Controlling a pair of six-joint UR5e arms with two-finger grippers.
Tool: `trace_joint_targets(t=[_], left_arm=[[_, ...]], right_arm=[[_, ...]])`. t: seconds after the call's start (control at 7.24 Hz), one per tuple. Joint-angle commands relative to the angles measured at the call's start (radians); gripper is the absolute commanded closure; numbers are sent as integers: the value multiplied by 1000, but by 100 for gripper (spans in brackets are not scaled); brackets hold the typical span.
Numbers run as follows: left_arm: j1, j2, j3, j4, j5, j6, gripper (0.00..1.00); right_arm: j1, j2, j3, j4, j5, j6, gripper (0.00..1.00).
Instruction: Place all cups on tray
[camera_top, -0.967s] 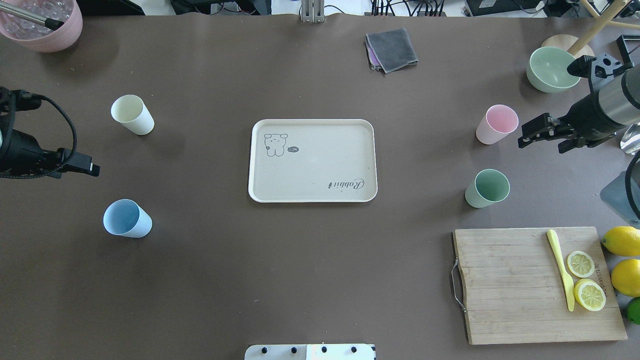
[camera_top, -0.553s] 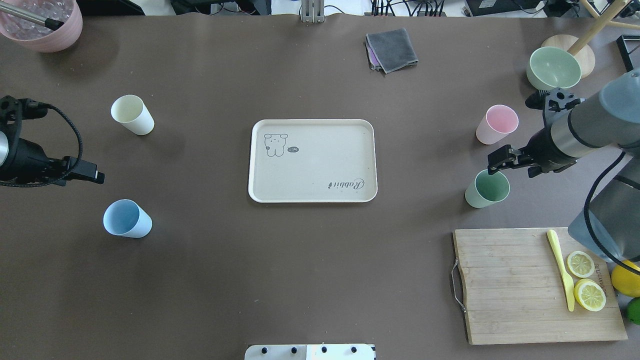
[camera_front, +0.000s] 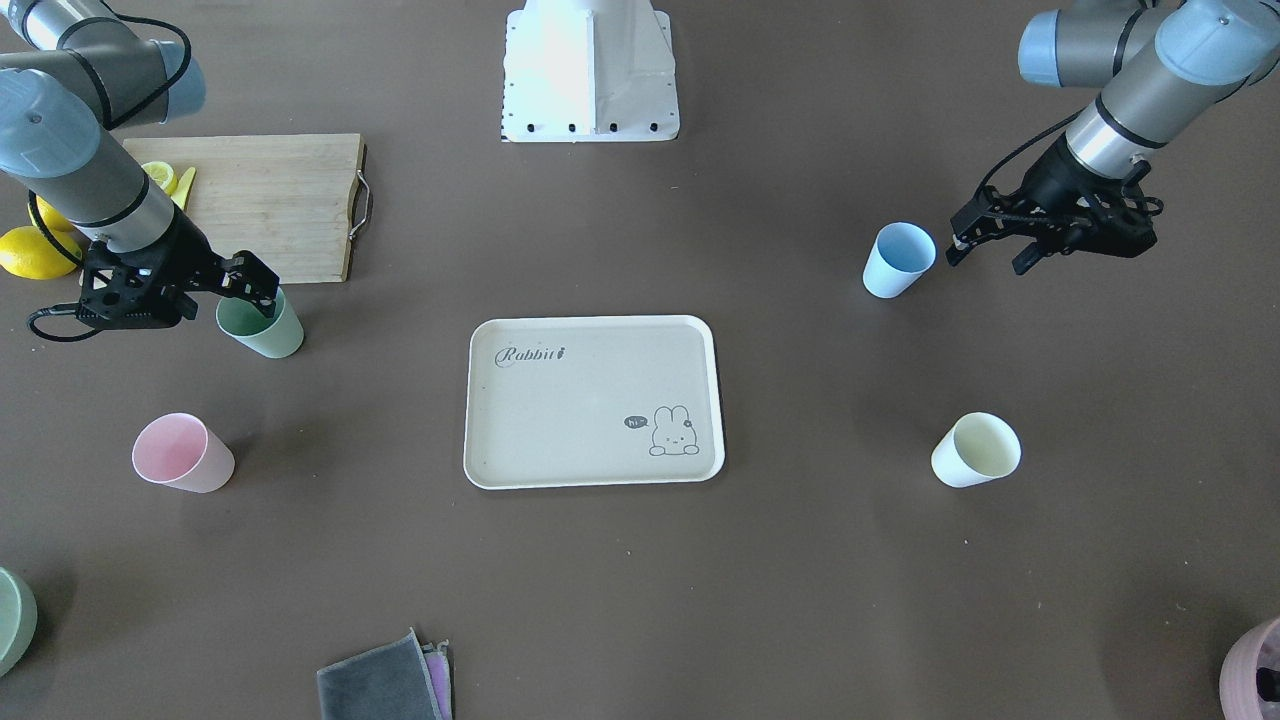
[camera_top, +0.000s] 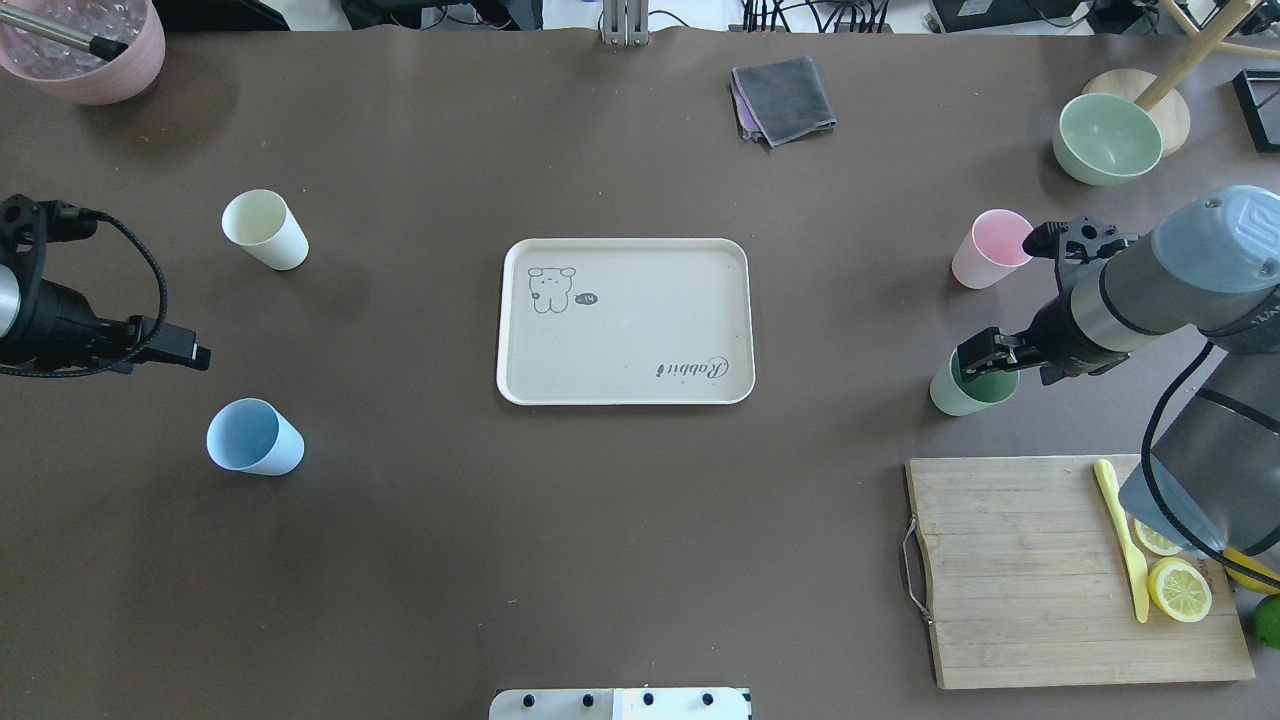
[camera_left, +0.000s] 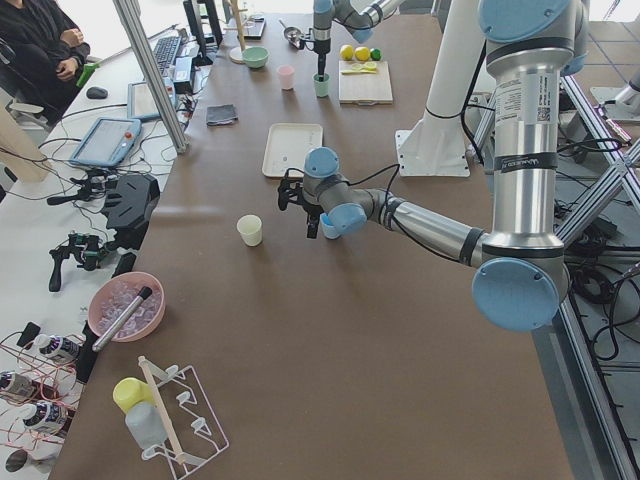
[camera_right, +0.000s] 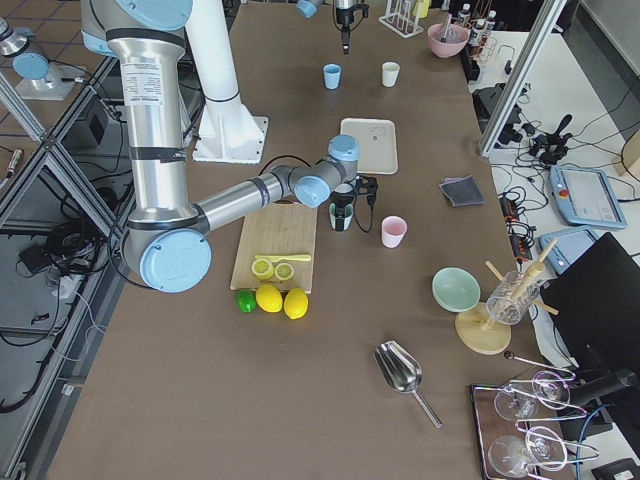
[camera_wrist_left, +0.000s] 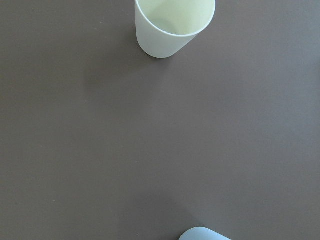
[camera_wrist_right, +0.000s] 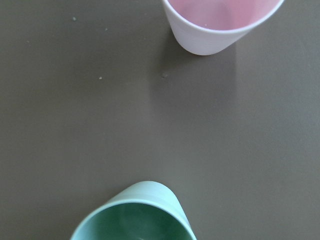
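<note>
Clock bearings are taken from the tray (camera_top: 625, 255) in the overhead view, with 12 pointing away from the robot.

- Cutting board (camera_top: 1010, 570) at 4, nearest the robot. It carries a yellow knife (camera_top: 1120, 535) and lemon slices (camera_top: 1180, 590).
- Blue cup (camera_top: 255, 437) at 8, upright on the table (camera_top: 600, 550).
- Mint cup (camera_top: 950, 395) just past 3, upright. Right pincer (camera_top: 1003, 367) sits at its rim with the fingers apart, one over the opening and one outside on the 3 side. Can't tell if it touches.
- Left pincer (camera_front: 988, 258) at 9, over bare table between the blue cup and the cream cup. Fingers apart, nothing in them.
- Tray lies flat in the table's middle. All four cups stand on the table outside it.
- Pink cup (camera_top: 993, 248) just before 3, upright, near the mint cup but apart from it.
- Cream cup (camera_top: 265, 230) between 9 and 10, upright.
- Far edge: folded grey cloth (camera_top: 783, 98) at 1, sage bowl (camera_top: 1107, 138) at 2, mauve container (camera_top: 85, 50) at 10.
</note>
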Motion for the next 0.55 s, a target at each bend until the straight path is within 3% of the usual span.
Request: trace_joint_targets(t=[0.0,0.14,0.41], left_arm=[[5,0,-1,0,0,0,3],[5,2,-1,0,0,0,3],[20,2,2,0,2,0,3]], right_arm=[[-2,2,-9,1,1,0,74],[-4,13,-9,1,2,-1,100],[30,45,7,-1,54,3,100]])
